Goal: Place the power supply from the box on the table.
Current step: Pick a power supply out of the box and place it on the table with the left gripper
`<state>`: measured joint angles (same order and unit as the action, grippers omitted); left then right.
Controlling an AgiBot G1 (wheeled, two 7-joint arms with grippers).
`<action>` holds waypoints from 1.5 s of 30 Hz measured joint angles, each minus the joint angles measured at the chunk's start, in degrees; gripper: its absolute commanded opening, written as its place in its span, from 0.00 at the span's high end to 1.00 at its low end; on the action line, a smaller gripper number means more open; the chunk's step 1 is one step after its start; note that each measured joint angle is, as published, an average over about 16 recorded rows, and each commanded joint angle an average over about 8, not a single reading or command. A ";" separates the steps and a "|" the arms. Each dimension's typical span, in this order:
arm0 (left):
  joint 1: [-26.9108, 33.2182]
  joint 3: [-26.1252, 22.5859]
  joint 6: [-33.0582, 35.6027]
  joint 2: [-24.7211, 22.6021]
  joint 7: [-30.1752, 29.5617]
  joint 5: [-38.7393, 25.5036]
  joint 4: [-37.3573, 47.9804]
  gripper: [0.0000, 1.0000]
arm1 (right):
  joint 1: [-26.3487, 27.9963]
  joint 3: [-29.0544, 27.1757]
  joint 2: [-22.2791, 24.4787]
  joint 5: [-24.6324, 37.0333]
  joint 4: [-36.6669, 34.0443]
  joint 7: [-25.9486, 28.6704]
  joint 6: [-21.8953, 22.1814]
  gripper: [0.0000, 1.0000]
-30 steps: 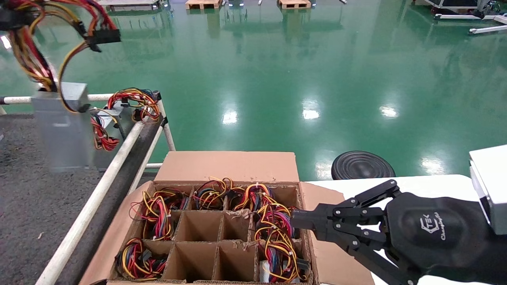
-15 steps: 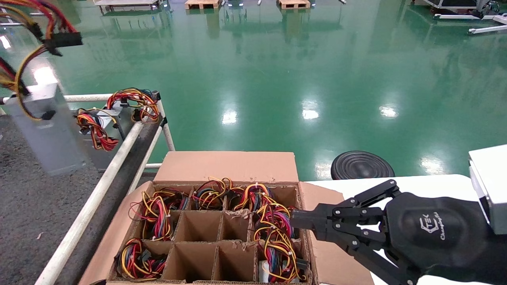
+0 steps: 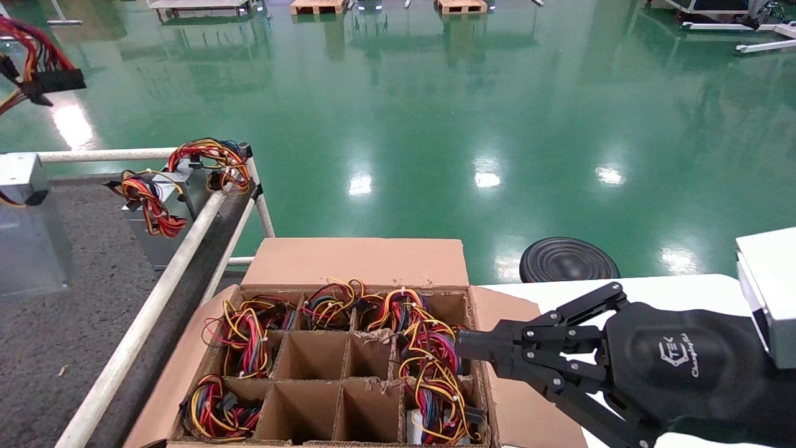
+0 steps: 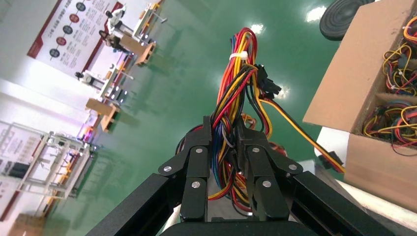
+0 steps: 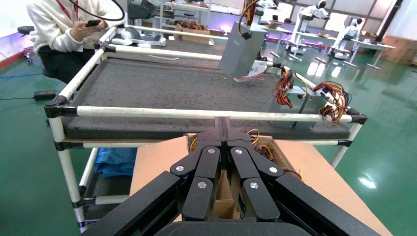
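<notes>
Left gripper [image 4: 223,147] clenched on the wire bundle [image 4: 236,93] of the power supply [image 3: 25,230], silver-grey unit hanging tilted just above the carpeted desk [image 3: 56,336], well to the left of the cardboard box [image 3: 348,361]. Right gripper [image 3: 463,348] closed and empty, parked at the right edge of the box, over the wire-filled cells. Second power supply [image 3: 165,211] resting on the desk near its white rail [image 3: 155,305], just beyond the box's far left corner.

Factory hall, glossy green floor [image 3: 435,124] (pallets [image 3: 320,6] beyond)
</notes>
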<state>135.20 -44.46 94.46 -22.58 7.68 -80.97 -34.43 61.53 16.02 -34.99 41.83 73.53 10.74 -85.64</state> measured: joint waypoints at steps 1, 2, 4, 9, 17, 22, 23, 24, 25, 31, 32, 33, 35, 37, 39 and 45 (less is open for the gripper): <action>-0.08 -0.15 0.02 0.32 -0.09 0.05 0.06 1.00 | 0.00 0.00 0.00 0.00 0.00 0.00 0.00 1.00; -0.18 -0.30 0.03 0.64 -0.17 0.10 0.12 1.00 | 0.00 0.00 0.00 0.00 0.00 0.00 0.00 1.00; -0.43 -0.60 0.07 1.32 -0.33 0.25 0.28 1.00 | 0.00 0.00 0.00 0.00 0.00 0.00 0.00 1.00; -1.36 -1.33 0.16 3.07 -0.67 0.82 0.78 1.00 | 0.00 0.00 0.00 0.00 0.00 0.00 0.00 1.00; -3.79 -2.41 0.31 5.33 -1.13 2.76 1.51 1.00 | 0.00 0.00 0.00 0.00 0.00 0.00 0.00 1.00; -5.77 -3.02 0.42 6.21 -1.49 4.44 1.86 1.00 | 0.00 0.00 0.00 0.00 0.00 0.00 0.00 1.00; -6.18 -3.13 0.44 6.35 -1.57 4.80 1.92 1.00 | 0.00 0.00 0.00 0.00 0.00 0.00 0.00 1.00; -6.61 -3.23 0.46 6.50 -1.64 5.18 1.98 1.00 | 0.00 0.00 0.00 0.00 0.00 0.00 0.00 1.00; -7.02 -3.32 0.48 6.62 -1.71 5.55 2.03 1.00 | 0.00 0.00 0.00 0.00 0.00 0.00 0.00 1.00; -9.37 -3.72 0.60 7.33 -2.10 7.67 2.24 1.00 | 0.00 0.00 0.00 0.00 0.00 0.00 0.00 1.00; -9.73 -3.76 0.61 7.44 -2.16 8.00 2.26 1.00 | 0.00 0.00 0.00 0.00 0.00 0.00 0.00 1.00; -10.07 -3.79 0.62 7.54 -2.22 8.32 2.28 1.00 | 0.00 0.00 0.00 0.00 0.00 0.00 0.00 1.00; -10.69 -3.84 0.64 7.73 -2.32 8.89 2.30 1.00 | 0.00 0.00 0.00 0.00 0.00 0.00 0.00 1.00; -11.25 -3.87 0.64 7.90 -2.42 9.41 2.30 1.00 | 0.00 0.00 0.00 0.00 0.00 0.00 0.00 1.00; -11.75 -3.89 0.63 8.04 -2.52 9.88 2.28 1.00 | 0.00 0.00 0.00 0.00 0.00 0.00 0.00 1.00; -12.97 -3.89 0.54 8.33 -2.77 10.97 2.14 1.00 | 0.00 0.00 0.00 0.00 0.00 0.00 0.00 1.00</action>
<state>122.23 -48.34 95.00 -14.24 4.92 -70.00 -32.29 61.53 16.02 -34.99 41.83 73.53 10.74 -85.64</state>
